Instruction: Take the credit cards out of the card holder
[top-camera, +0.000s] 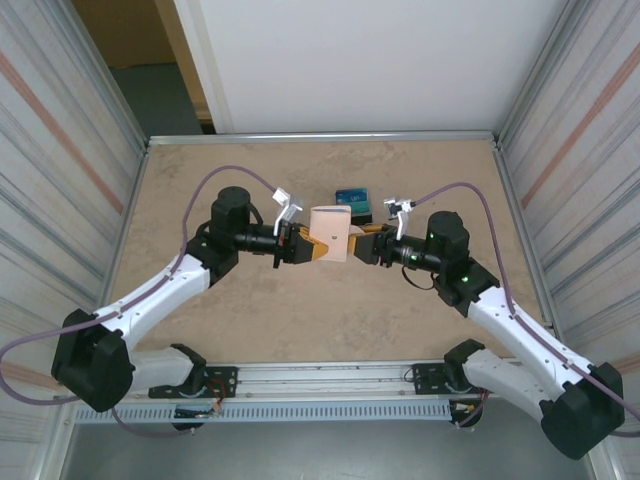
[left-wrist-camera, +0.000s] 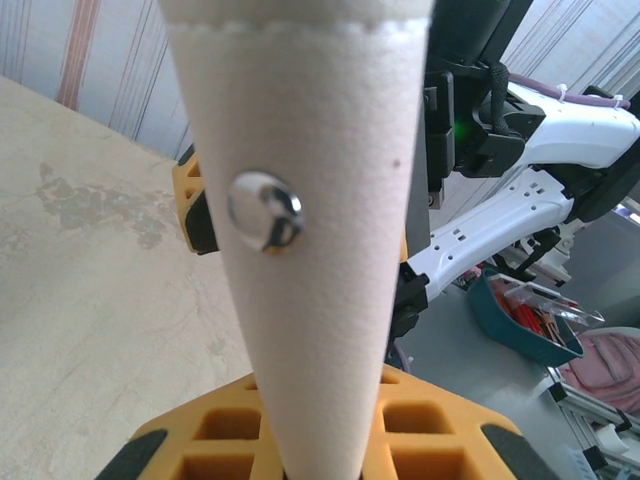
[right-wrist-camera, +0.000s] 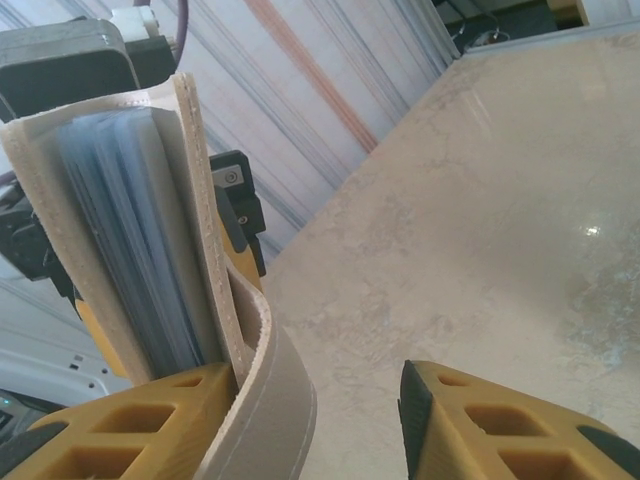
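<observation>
the beige card holder (top-camera: 332, 233) is held mid-frame, the left gripper (top-camera: 303, 246) clenched on its left edge. the right gripper (top-camera: 364, 243) stands parted, one finger (right-wrist-camera: 130, 420) against the holder's loose flap, the other clear of it. a black box with a blue and teal top stands on the table (top-camera: 250, 320) just above the holder in frame. bare tabletop spreads below and to both sides.

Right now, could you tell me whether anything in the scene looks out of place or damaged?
Nothing looks damaged or spilled. The one untidy thing is the card holder's closure flap, which curls loose between the right gripper's open fingers while the left gripper grips the holder.
</observation>
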